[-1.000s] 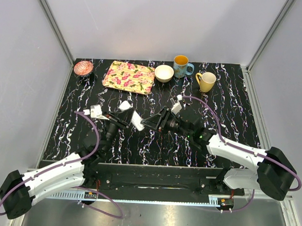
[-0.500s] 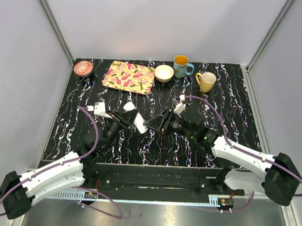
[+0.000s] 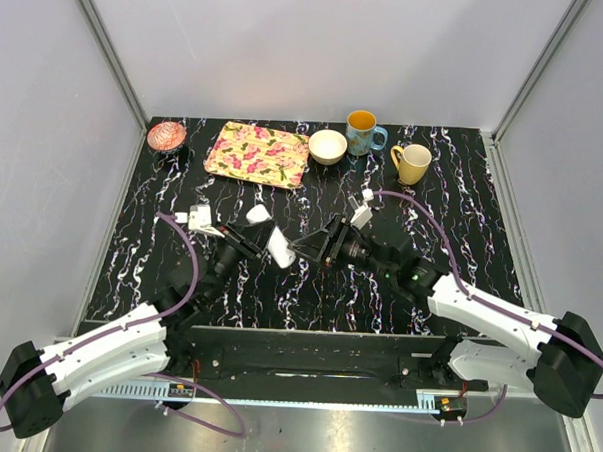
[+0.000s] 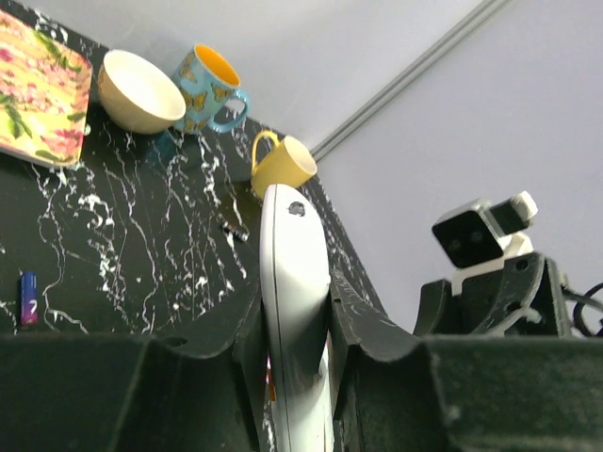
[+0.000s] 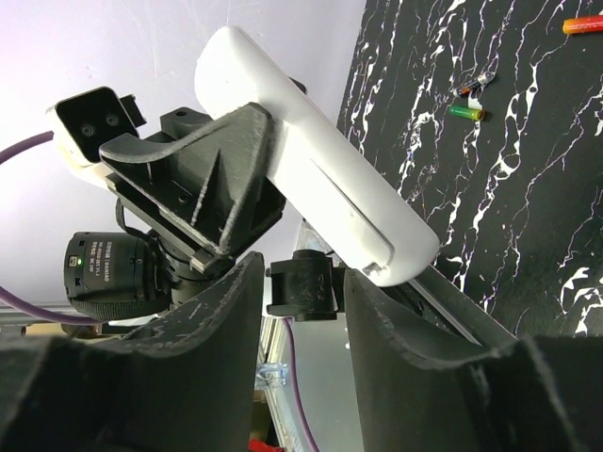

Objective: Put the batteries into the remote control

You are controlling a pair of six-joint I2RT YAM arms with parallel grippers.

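Your left tool [image 3: 264, 246] is clamped tight on the slim white plastic remote control [image 3: 279, 247] and holds it up off the black desk with white streaks [image 3: 462, 213]. In the left wrist view, its dark fingers [image 4: 369, 339] press on the two long sides of the remote control. The rounded far end sticks out past them and points toward the mugs. Your right tool [image 5: 297, 306] has its jaws apart and grips nothing. It sits just beside the other end of the remote control and faces the left tool, near the middle of the desk. You cannot tell if it touches the remote control. A small white camera housing sits on the arm just behind the left tool. A little blue and purple battery [image 4: 28, 298] lies flat on the desk, apart from both tools. The right wrist view shows a little green battery [image 5: 464, 112] lying on the desk, and farther off an orange battery [image 5: 582, 25]. Along the back edge of the desk, from left to right, stand a small shiny pink bowl [image 3: 166, 135], a flat tray with pink flowers [image 3: 257, 154], a round cream bowl [image 3: 328, 146], a blue mug with an orange inside [image 3: 364, 133] and a yellow mug [image 3: 412, 163].
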